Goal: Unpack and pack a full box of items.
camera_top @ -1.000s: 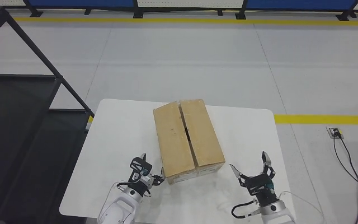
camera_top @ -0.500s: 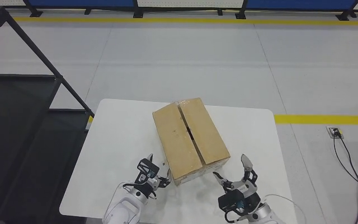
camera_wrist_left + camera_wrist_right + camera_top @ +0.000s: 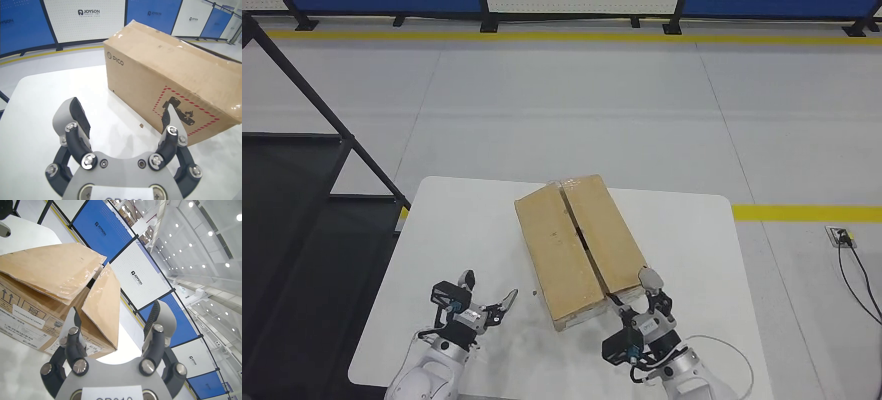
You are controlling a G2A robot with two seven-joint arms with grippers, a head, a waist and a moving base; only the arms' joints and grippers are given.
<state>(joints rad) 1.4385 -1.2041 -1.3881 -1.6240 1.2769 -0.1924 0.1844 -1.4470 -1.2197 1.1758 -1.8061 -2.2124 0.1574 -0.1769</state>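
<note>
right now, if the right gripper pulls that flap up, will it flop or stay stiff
The flap looks like corrugated board, so it should probably stay stiff and hinge at its fold rather than droop. Glossy tape along the seam edges may make a grip slip a little. The box might slide on the smooth table if pulled hard.

1. On the box [image 3: 170, 79], long side, far end: printed ring logo [image 3: 109, 55] with a short word mark beside it.
2. Same side of the box, near end: red-dashed rectangular sign [image 3: 181, 115] with a black burning-battery pictogram.
3. On the box's near end face: framed handling symbols [image 3: 10, 297], one a pair of up arrows.
4. Just below those symbols: white sticker [image 3: 28, 319] bearing a code of letters and digits, then barcode labels [image 3: 19, 332] with print too fine to read.
5. Behind the box: white and blue panels [image 3: 85, 24], each topped with a logo and word mark.
</note>
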